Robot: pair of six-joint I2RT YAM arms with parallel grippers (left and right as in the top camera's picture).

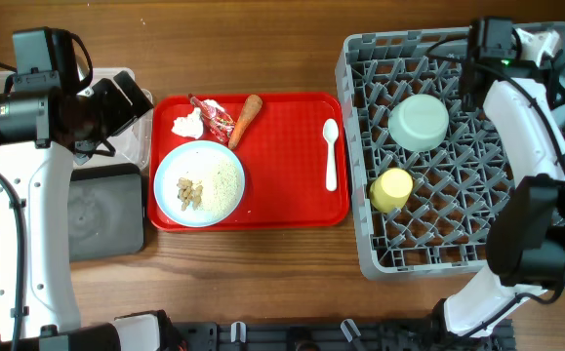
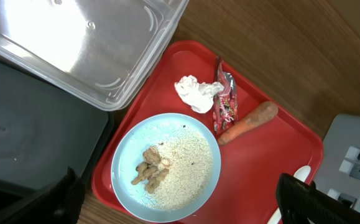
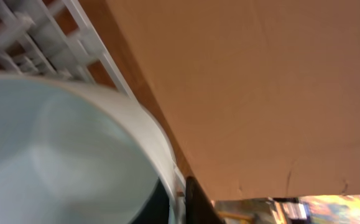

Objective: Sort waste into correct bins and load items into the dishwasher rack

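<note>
Two left gripper [image 2: 180, 194] fingers [image 2: 307, 199] spread wide, empty; light-blue plate [image 2: 167, 163] below

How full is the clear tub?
Empty, as far as shows: the tub has a bare floor, though part is out of view.

A wooden table [image 1: 262, 263] of warm brown fills the overhead view, its grain running from the left edge to the right, evenly lit with only soft, short shadows. Along its bottom edge a black rail [image 1: 292, 336] with pale clips crosses the middle. In the right wrist view a flat tan surface [image 3: 260, 93] with faint creases, wall or board unclear, takes the upper right, and a blurred yellow-orange bright patch [image 3: 341, 208] glows in the lower right corner.
</note>
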